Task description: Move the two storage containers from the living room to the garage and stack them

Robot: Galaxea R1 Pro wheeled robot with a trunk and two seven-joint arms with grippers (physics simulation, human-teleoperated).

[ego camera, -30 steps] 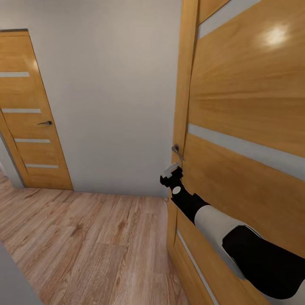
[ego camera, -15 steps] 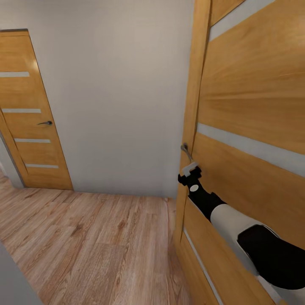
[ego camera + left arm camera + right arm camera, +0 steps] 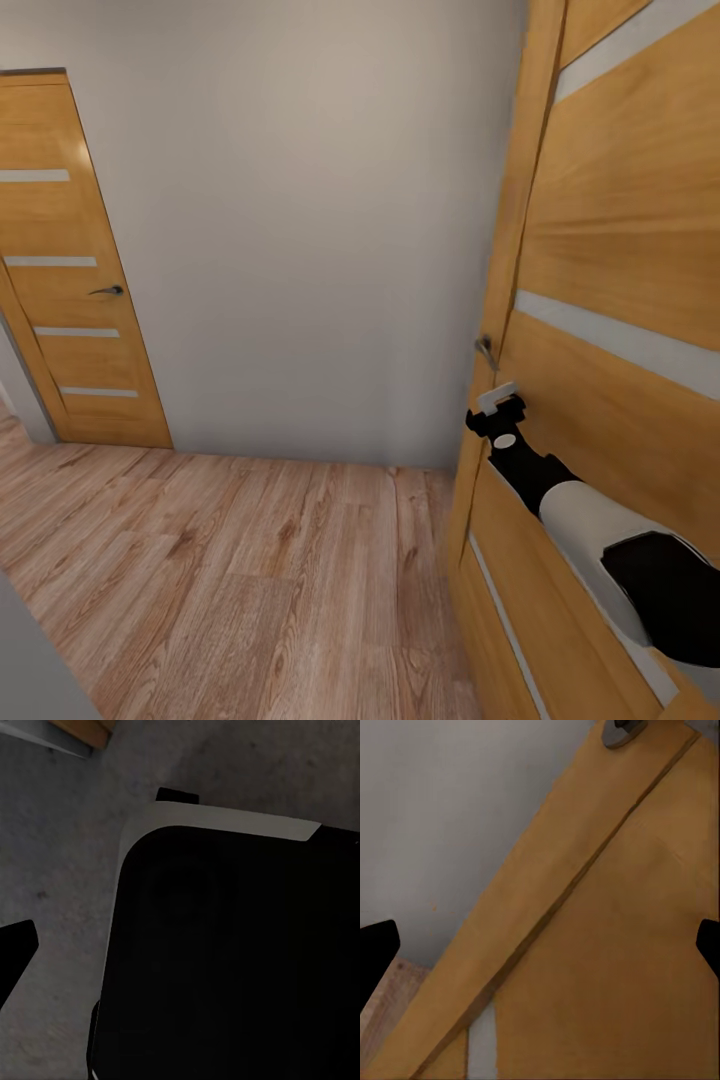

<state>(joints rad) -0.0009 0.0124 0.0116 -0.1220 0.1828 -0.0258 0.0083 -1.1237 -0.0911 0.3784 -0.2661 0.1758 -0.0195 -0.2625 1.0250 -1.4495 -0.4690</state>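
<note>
— While we stand facing light wood planks (image 3: pixel 230 570), how many doors do we count?
— Two: one closed at nine o'clock (image 3: pixel 70 270), one ajar at three (image 3: pixel 620 300). Our right gripper (image 3: pixel 497 402) sits just below its handle (image 3: pixel 486 350), fingertips spread wide in the wrist view, holding nothing. Left gripper: we cannot tell.

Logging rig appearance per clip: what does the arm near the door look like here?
The right arm has a glossy black segment, then a white cylindrical sleeve, then a black wrist bearing a small white round disc. The right gripper is black with a pale grey block at its tip.
</note>
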